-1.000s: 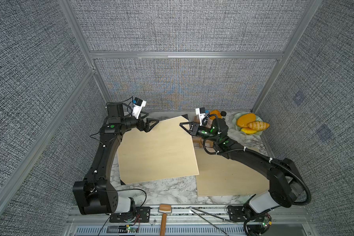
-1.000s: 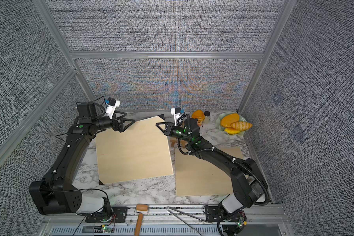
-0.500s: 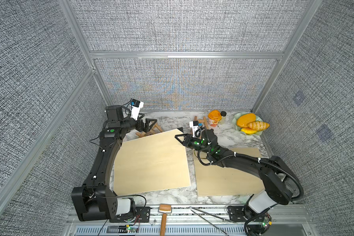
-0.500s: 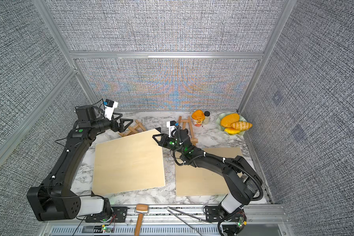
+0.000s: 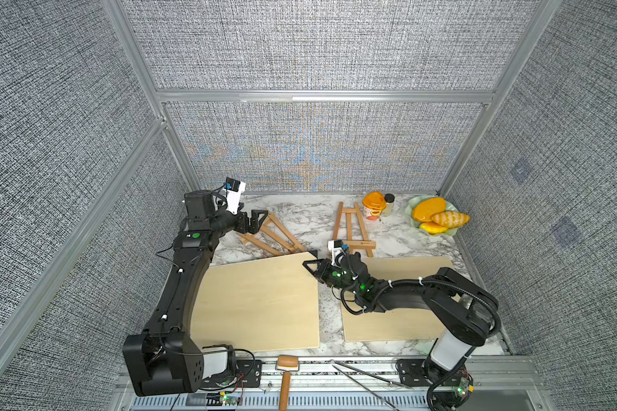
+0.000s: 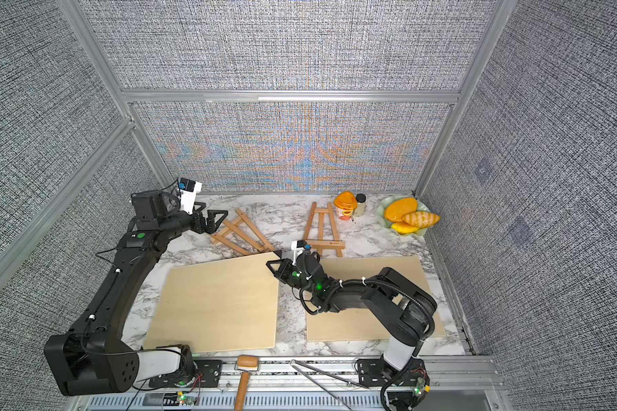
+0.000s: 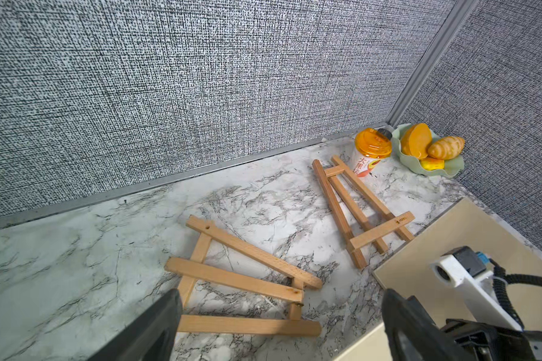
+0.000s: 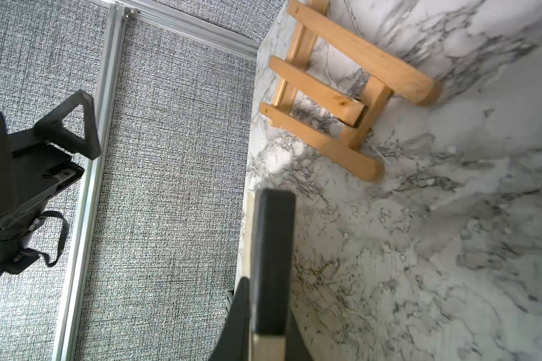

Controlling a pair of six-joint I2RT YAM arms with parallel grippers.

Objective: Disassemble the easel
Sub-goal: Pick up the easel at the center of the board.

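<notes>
A marble worktop sits inside a grey fabric-walled booth, with two black robot arms reaching across it. A pale wooden board slants up off the marble. Its far corner sits at the tip of the right end effector, which is closed and seems to pinch that corner. The wrist view shows only a thin wooden edge along one finger. A second board lies flat beneath the right arm, behind that end effector.

The left end effector hangs with its jaws spread wide and holds nothing. Just below and ahead of it, a small wooden easel lies flat on the marble with its legs splayed. Another easel lies flat just beyond the right end effector, legs apart, not touching it.

Farther beyond the right end effector, in the booth's corner, sit a green bowl of orange and yellow food, an orange-lidded cup and a small jar.
</notes>
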